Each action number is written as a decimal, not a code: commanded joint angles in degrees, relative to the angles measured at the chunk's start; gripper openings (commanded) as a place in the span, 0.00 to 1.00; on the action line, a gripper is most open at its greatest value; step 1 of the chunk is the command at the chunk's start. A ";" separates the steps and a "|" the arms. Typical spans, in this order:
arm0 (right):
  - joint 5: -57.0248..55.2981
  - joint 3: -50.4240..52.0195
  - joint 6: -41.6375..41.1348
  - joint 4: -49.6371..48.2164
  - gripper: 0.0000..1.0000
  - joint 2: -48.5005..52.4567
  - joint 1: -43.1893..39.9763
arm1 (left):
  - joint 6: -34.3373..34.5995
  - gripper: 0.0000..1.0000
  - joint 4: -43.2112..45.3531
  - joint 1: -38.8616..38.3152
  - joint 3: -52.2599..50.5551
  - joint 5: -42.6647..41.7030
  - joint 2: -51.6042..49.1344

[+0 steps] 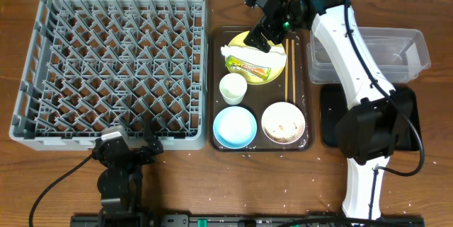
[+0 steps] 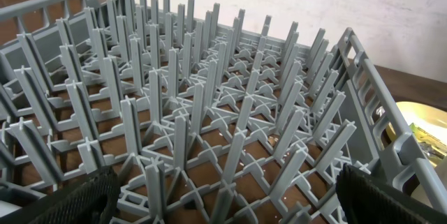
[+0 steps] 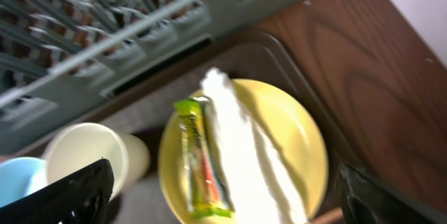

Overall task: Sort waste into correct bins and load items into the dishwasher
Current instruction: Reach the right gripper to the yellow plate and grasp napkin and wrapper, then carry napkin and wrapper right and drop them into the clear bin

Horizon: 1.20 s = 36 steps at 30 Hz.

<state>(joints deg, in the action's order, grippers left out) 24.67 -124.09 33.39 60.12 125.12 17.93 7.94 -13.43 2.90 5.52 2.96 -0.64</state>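
While my right claw (image 1: 259,38) hangs spread wide over the yellow plate (image 3: 293,133) at the brown tray's (image 1: 301,78) twelve o'clock end, the wrapper (image 3: 202,158) and white paper (image 3: 244,147) lie side by side on it. My left claw (image 2: 223,199), also spread, faces the rack (image 2: 209,112).

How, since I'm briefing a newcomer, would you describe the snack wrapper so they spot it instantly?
Find the dark brown tray right of the grey dish rack. At its far end sits a yellow plate; the snack wrapper lies on it beside white paper, the only green-and-yellow strip.
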 commanded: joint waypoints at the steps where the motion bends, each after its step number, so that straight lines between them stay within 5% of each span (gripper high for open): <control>1: -8.55 0.42 0.96 -0.13 0.96 3.72 1.64 | 0.52 1.00 -1.36 -0.13 -0.96 0.07 0.04; 14: -18.03 0.42 0.33 -2.93 0.86 17.73 4.96 | 0.52 1.00 -1.38 -0.13 -0.96 0.07 0.04; 17: -18.43 0.48 -0.63 -2.64 0.74 18.91 4.98 | 0.52 1.00 -1.36 -0.13 -0.94 0.07 0.04; 25: -18.45 0.81 -4.24 -1.27 0.19 18.93 5.29 | 0.52 1.00 -1.36 -0.13 -0.94 0.07 0.04; 29: -18.71 0.81 -5.44 -1.22 0.01 18.93 5.22 | 0.52 1.00 -1.38 -0.13 -0.94 0.07 0.04; 36: -18.86 0.76 -9.88 -2.32 0.01 18.91 5.22 | 0.52 1.00 -1.38 -0.13 -0.94 0.07 0.04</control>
<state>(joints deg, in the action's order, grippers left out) 6.37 -123.79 25.98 58.06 143.20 22.79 7.94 -13.43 2.90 5.52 2.94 -0.64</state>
